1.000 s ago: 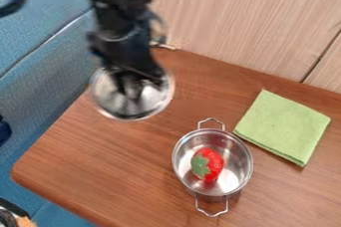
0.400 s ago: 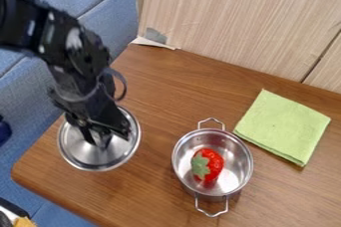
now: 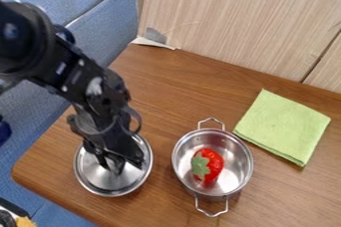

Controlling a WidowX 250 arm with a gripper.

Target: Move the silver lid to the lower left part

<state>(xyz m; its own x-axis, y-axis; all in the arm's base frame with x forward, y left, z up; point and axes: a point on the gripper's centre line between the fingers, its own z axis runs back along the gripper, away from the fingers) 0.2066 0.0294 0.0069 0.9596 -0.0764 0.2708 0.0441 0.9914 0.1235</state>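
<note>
Placing looks like the step in hand: round silver metal lid is at lower left on the brown wooden table, black two-finger gripper has jaws closed on it. Keep it level, seat gently, release, lift straight up.

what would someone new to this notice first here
Likely the red strawberry in the steel pot, below and right of centre. Next, the black robot arm, slanting in from the upper left down to the silver lid at lower left. Then the lime-green cloth at the right.
</note>
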